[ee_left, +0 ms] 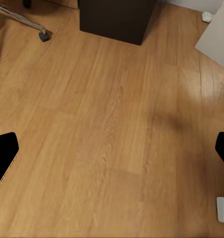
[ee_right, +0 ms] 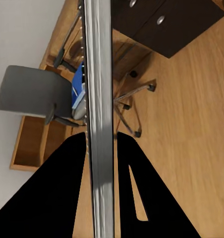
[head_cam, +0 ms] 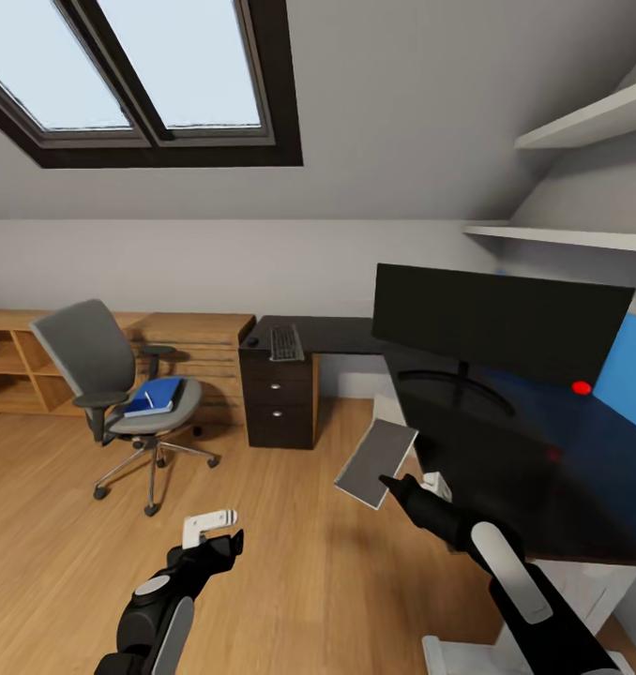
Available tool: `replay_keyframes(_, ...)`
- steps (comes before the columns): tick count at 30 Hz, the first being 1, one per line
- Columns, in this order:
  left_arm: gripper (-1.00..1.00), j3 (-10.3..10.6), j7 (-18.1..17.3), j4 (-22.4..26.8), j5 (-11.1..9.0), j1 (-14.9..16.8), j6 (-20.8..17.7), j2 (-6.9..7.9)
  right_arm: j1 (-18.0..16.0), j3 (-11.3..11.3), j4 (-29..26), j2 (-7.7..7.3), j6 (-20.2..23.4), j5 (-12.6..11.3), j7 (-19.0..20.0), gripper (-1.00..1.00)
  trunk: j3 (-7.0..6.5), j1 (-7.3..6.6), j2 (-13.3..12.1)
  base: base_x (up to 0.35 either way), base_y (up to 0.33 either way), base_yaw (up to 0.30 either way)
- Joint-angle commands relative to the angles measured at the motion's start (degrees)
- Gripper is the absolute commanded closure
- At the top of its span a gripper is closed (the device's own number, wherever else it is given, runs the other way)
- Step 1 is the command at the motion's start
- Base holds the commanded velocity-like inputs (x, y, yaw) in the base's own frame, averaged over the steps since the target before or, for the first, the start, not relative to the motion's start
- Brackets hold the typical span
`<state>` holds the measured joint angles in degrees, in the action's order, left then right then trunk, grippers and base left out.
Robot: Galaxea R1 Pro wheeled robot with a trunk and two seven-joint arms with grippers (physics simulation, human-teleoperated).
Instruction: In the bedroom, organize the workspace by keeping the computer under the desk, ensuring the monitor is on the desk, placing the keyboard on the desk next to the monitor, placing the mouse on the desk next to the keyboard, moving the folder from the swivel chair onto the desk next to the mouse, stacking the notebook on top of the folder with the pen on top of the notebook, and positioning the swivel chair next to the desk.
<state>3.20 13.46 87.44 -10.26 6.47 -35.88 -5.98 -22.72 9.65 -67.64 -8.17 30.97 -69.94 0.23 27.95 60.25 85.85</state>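
My right gripper (head_cam: 389, 482) is clamped on the notebook (head_cam: 376, 463) mid-frame; the folder (head_cam: 156, 395) sits far left on the swivel chair (head_cam: 112, 380), left gripper (head_cam: 226, 536) spread wide and nearer.

Folder (head_cam: 157, 395) on swivel chair (head_cam: 102, 370), left of desk (head_cam: 506, 441); keyboard (head_cam: 285, 343), monitor (head_cam: 498, 322) on desk.

The right gripper (head_cam: 390, 484), arm raised forward, has its jaws clamped on the notebook (head_cam: 376, 463); the left gripper (head_cam: 226, 539) hangs low, jaws spread.
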Motion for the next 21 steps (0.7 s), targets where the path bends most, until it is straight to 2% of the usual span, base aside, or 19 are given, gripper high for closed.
replay_keyframes(1,-1.00,0.1,0.5,0.1,-0.6,0.0,-0.2,0.04,0.0,0.1,0.0,-0.16,0.1,-0.2,0.1,1.00,0.06,0.01,0.0,0.125,0.090,0.000)
replay_keyframes(21,-1.00,0.1,0.5,0.3,-0.6,0.0,-0.3,0.18,0.0,0.1,0.1,-0.52,-0.3,-0.2,0.3,1.00,0.06,0.01,0.0,0.237,0.204,0.000)
